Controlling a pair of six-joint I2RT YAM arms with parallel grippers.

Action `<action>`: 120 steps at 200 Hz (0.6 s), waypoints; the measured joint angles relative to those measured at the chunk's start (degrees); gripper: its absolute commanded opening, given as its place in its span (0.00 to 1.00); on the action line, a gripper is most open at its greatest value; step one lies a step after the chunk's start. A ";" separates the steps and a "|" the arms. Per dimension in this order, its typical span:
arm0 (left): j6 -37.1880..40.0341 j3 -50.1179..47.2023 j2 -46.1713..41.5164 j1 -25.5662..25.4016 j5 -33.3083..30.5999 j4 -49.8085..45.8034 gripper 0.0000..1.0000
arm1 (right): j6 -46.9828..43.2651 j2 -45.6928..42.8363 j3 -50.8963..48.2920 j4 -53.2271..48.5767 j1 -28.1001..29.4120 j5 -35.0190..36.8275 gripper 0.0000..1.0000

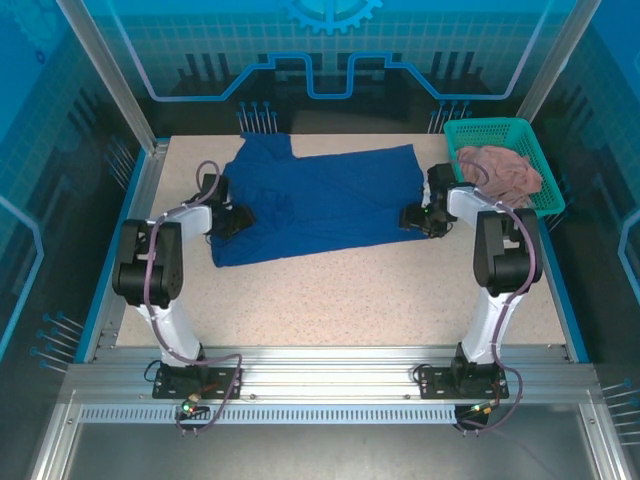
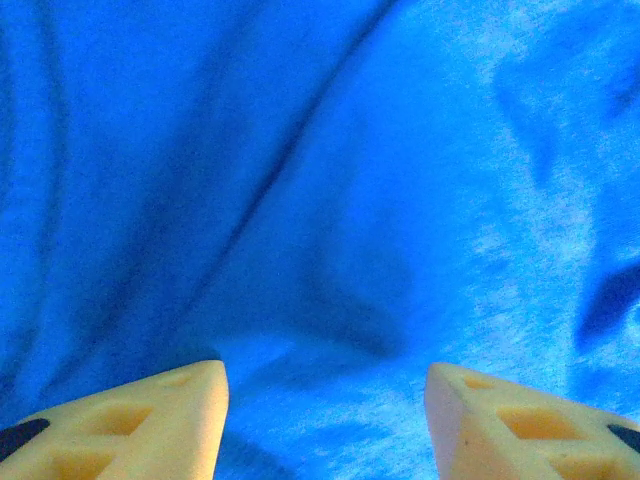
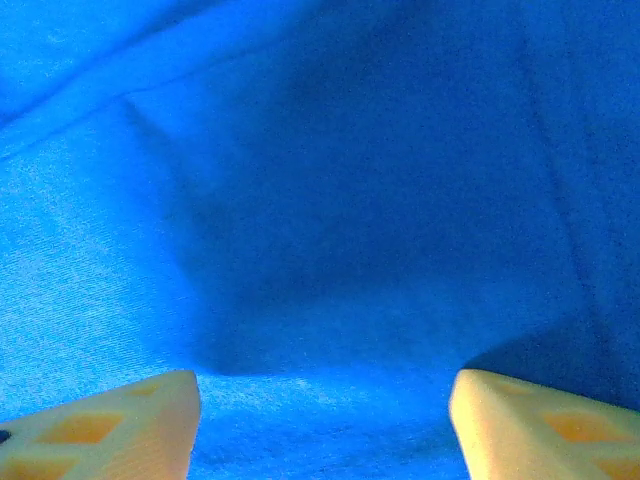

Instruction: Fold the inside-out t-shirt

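T-shirt [image 1: 330,205], royal-blue, flat but creased; left pincer [image 2: 325,425], right pincer [image 3: 325,425] both agape.

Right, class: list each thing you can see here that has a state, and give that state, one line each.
t-shirt: flat on the table, creased, folded in half lengthwise.
basket: upright, holding the pink cloth.
pink cloth: crumpled inside the basket.
left fingers: open, nothing between them, over the t-shirt.
right fingers: open, nothing between them, over the t-shirt.
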 measured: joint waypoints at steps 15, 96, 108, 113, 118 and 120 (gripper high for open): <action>-0.37 -1.90 -1.09 0.20 0.13 1.95 0.56 | 0.33 -0.20 -0.28 -0.59 -0.66 -0.07 0.62; -2.93 -16.70 -12.72 0.17 0.85 5.95 0.57 | 5.20 -17.79 -22.69 0.59 -1.73 -1.77 0.57; -4.37 -21.00 -16.76 0.17 1.07 6.67 0.58 | 6.82 -22.93 -27.69 0.66 -1.60 -1.73 0.58; -5.09 -22.60 -18.38 0.17 1.11 6.69 0.58 | 7.48 -24.79 -29.33 0.57 -1.49 -1.55 0.58; -5.66 -23.65 -19.63 0.17 1.27 6.58 0.58 | 8.11 -26.99 -30.84 0.42 -1.27 -1.31 0.59; -5.86 -24.11 -20.09 0.17 1.29 6.58 0.58 | 8.20 -27.82 -31.36 0.42 -1.18 -1.33 0.59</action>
